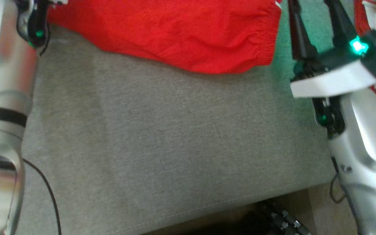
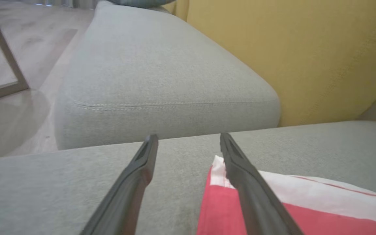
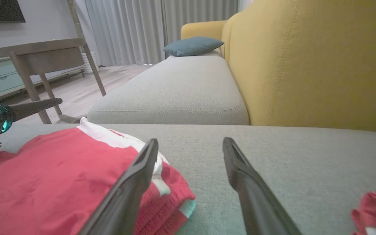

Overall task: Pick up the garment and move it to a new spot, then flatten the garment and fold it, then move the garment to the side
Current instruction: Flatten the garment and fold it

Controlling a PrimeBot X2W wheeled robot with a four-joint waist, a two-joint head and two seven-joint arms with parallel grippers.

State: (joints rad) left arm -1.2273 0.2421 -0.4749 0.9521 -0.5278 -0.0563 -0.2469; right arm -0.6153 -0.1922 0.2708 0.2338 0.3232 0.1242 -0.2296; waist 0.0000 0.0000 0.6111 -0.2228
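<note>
A red garment [image 1: 175,32] lies folded on the grey seat cushion [image 1: 175,137] of a sofa, near the back of the seat, with a white stripe along one edge and a gathered elastic hem at its right end.

The left gripper [image 2: 188,137] stands wide open at the garment's left end, its two dark fingers well apart with nothing between them. In the left wrist view, one finger crosses in front of the garment's white-striped corner; whether it touches the cloth cannot be told.

The right gripper [image 3: 190,141] is also spread wide and holds nothing. It sits just beside the garment's elastic end. In the right wrist view, one finger overlaps the folded hem while the other is over bare cushion. Contact with the cloth cannot be made out.

A second red-and-white cloth [image 3: 374,209] lies bunched on the same cushion to the right of the right gripper, apart from the folded garment.

Behind the seat rises a yellow backrest [image 3: 305,65]. A second grey seat cushion [image 3: 175,88] continues the sofa to the left, with a teal pillow [image 3: 193,45] at its far end. A wooden table [image 3: 41,55] stands on the pale wood floor beyond, in front of grey curtains [image 3: 126,29]. A thin black cable [image 1: 49,192] trails over the front of the cushion by the left arm.
</note>
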